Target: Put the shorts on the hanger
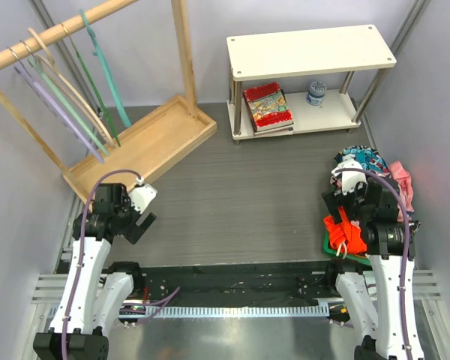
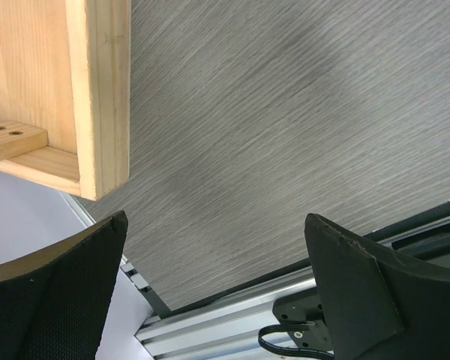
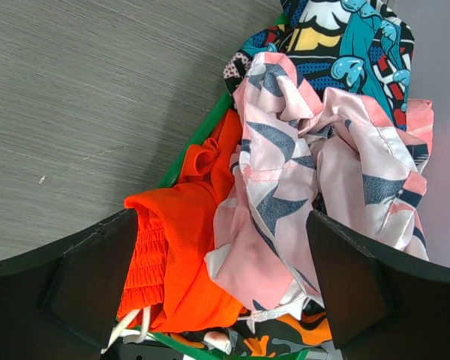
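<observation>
As far as I can judge, nothing of the task is done yet. The shorts [image 3: 315,172] lie crumpled at the right side of the table [image 1: 247,195], in a green bin [image 3: 199,133]. They rest partly on the orange garment [image 3: 184,255] and touch the turquoise cloth [image 3: 345,45] on the far side.

The hanger [image 1: 109,71] hangs on the wooden rack [image 1: 146,142] at the far left, among other hangers [image 1: 60,105], well apart from the shorts.

The right gripper [image 3: 221,262] hovers just above the shorts with its fingers spread wide, and it holds nothing. The left gripper [image 2: 217,262] is also spread and empty, over bare table near the corner of the rack.

What is left is everything: to lift the shorts out of the bin, to fetch the hanger, and to bring the two together.
</observation>
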Action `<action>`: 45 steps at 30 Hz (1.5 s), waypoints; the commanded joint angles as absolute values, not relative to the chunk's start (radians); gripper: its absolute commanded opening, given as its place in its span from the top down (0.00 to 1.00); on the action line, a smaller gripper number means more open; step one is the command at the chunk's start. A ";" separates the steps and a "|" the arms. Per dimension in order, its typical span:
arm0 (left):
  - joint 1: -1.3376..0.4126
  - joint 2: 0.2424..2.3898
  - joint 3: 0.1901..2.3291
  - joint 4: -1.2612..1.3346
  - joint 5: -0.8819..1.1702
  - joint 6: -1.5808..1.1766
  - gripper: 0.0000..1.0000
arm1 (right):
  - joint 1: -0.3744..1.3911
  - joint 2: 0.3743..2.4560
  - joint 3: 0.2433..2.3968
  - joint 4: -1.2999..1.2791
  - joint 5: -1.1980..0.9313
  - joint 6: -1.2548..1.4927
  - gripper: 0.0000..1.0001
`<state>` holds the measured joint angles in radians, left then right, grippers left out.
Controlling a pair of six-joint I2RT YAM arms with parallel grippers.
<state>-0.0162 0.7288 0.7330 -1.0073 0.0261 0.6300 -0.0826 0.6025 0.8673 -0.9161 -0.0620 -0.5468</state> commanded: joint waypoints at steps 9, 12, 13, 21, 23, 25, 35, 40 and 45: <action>-0.168 0.791 0.887 -1.169 0.230 0.710 0.00 | -0.086 0.629 0.946 -0.923 -0.029 -0.508 0.00; -0.315 0.859 0.890 -1.100 0.111 0.648 0.00 | -0.086 0.638 0.953 -0.922 -0.037 -0.506 0.00; -0.430 0.886 0.893 -1.082 0.076 0.614 0.00 | -0.086 0.643 0.957 -0.923 -0.037 -0.506 0.00; -0.721 1.149 1.107 -1.019 -0.021 0.572 0.00 | -0.086 0.679 1.006 -0.950 -0.035 -0.500 0.00; -0.774 1.195 1.194 -1.046 -0.017 0.566 0.00 | -0.086 0.687 1.022 -0.951 -0.044 -0.497 0.00; -0.790 1.245 1.283 -1.069 0.014 0.542 0.00 | -0.086 0.698 1.035 -0.956 -0.060 -0.494 0.00; -0.787 1.236 1.410 -1.055 0.041 0.414 0.00 | -0.086 0.787 1.101 -0.963 -0.130 -0.486 0.00; -0.719 1.233 1.595 -1.088 0.118 0.345 0.00 | -0.086 0.929 1.218 -0.995 -0.109 -0.474 0.00; -0.719 1.252 1.729 -1.080 0.141 0.299 0.00 | -0.089 1.024 1.328 -1.058 -0.009 -0.477 0.00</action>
